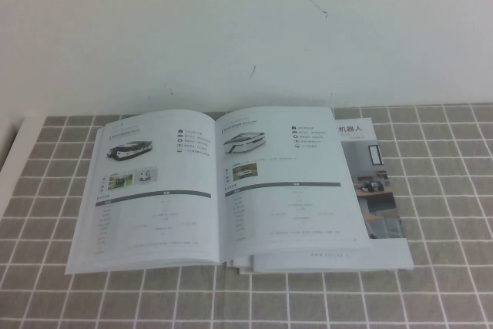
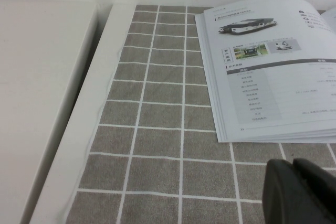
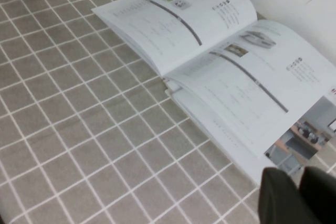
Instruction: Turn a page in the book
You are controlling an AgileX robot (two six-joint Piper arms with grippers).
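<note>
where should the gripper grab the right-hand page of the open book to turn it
Probably the page's outer right edge near its front corner, approached from the right by the right gripper: there it overhangs the leaves of the book beneath. The left gripper sits off the book's left side.

Book (image 1: 223, 190): paper, smooth white leaves with slight sheen, colour print. Tablecloth (image 1: 447, 283): matt woven cloth, grey squares, white grid lines. Table edge at left (image 2: 79, 129): smooth matt white. You see both grippers' fingers (image 2: 299, 192) (image 3: 299, 198) as matt black plastic.
</note>
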